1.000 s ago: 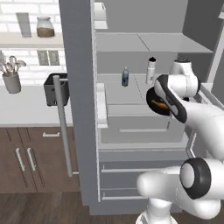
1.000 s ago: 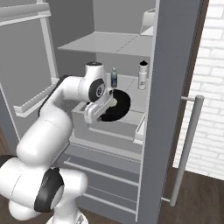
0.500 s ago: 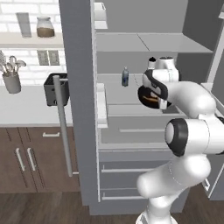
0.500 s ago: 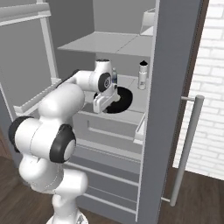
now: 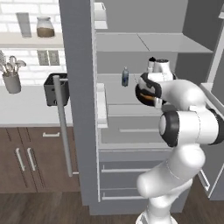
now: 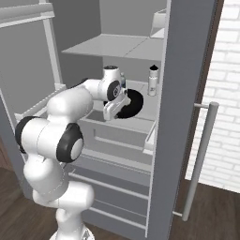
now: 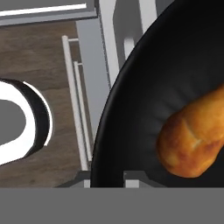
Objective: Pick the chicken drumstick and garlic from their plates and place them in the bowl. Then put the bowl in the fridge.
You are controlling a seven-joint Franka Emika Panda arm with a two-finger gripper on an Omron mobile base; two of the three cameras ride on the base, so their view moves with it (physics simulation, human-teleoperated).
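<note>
My claw [image 6: 114,110] pinches the bowl [image 7: 144,100] rim inside the fridge [image 5: 78,109]; the drumstick [image 7: 197,140] lies cut off at the edge, garlic hidden.

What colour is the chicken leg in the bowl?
Golden orange-brown; the chicken drumstick shows best in the hand view.

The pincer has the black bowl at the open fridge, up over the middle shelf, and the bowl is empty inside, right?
Not empty. The hand view shows the chicken drumstick lying inside the black bowl. The rest stands: the pincer is shut on the bowl at the open fridge, over the middle shelf.
</note>
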